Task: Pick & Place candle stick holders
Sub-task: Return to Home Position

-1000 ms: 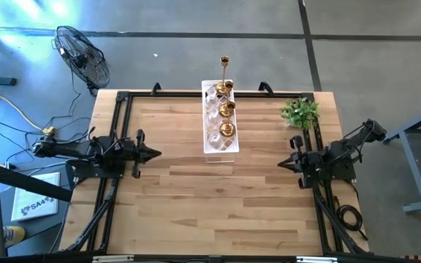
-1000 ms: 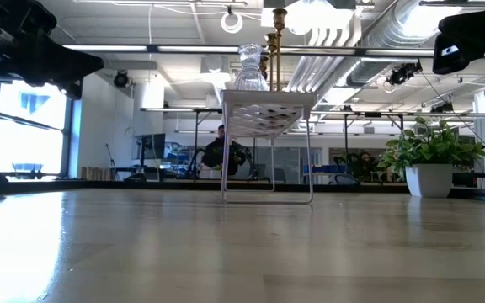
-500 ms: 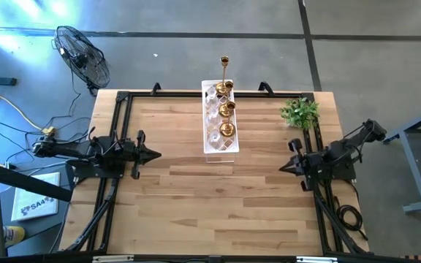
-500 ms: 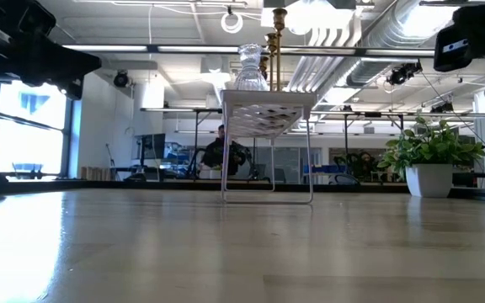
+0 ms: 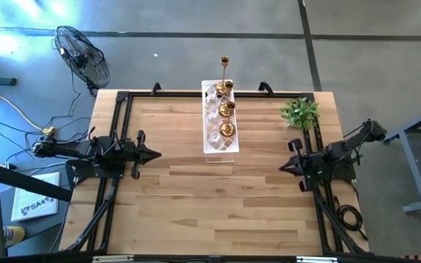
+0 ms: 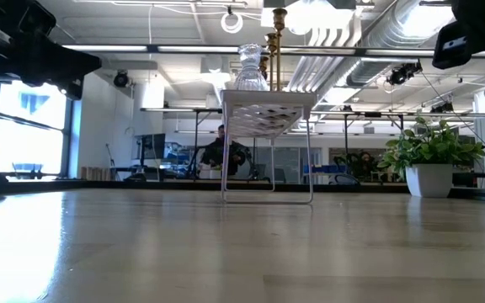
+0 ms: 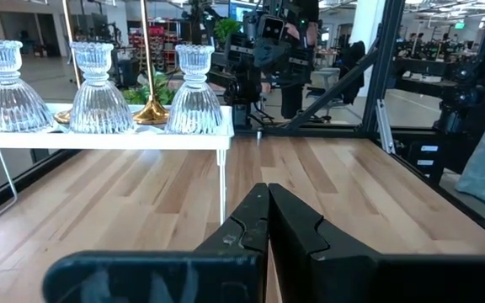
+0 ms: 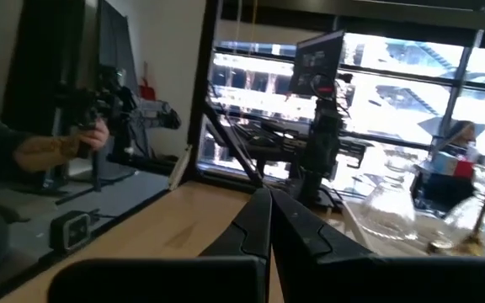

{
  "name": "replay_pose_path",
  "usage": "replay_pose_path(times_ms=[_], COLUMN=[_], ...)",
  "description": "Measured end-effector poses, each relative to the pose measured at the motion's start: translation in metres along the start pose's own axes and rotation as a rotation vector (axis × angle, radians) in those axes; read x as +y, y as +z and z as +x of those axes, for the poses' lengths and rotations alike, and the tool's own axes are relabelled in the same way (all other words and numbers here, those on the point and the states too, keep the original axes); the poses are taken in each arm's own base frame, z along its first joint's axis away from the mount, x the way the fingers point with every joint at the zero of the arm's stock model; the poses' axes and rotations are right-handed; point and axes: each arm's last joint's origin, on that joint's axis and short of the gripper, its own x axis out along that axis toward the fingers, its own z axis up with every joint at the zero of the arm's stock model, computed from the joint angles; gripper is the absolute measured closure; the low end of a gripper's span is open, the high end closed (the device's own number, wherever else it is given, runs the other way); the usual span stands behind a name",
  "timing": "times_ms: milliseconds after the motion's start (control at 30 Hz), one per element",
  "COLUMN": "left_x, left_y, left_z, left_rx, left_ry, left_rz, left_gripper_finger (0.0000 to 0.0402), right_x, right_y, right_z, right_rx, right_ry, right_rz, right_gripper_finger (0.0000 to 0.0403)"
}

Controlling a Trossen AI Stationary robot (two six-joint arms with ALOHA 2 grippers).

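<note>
While the candle stick holders (image 5: 226, 109) stand in a 12-to-6 row on the white shelf (image 5: 220, 150) at 12 o'clock on the table (image 5: 196, 204), the left end effector (image 5: 154, 154) hangs at 9 o'clock and the right end effector (image 5: 282, 168) at 3. Both are pressed together with tips pointing inward, and neither is clearly nearer.

left pincer (image 7: 266, 189): black, tapered | right pincer (image 8: 269, 194): black, tapered | arms (image 5: 86, 150): dark
</note>
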Motion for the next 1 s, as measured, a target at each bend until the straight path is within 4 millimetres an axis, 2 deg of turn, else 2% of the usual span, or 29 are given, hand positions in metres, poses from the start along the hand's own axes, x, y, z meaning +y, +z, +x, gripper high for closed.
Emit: replay_pose_path(times_ms=[300,700,1000], left_x=[0.0,0.0,0.0], left_y=[0.0,0.0,-0.001], left_z=[0.0,0.0,0.0], left_rx=[0.0,0.0,0.006], left_ry=[0.007,0.008,0.009], left_rz=[0.005,0.029,0.051], left_gripper_finger=[0.0401,0.0401,0.0401], right_x=[-0.005,-0.021,-0.025], right_y=[-0.004,-0.011,-0.017], right_z=[0.001,0.002,0.001], right_rx=[0.044,0.088,0.139], right_ry=[-0.076,-0.119,-0.121], right_rz=[-0.071,-0.008,0.012], right_gripper_finger=[0.0403,0.0403,0.0403])
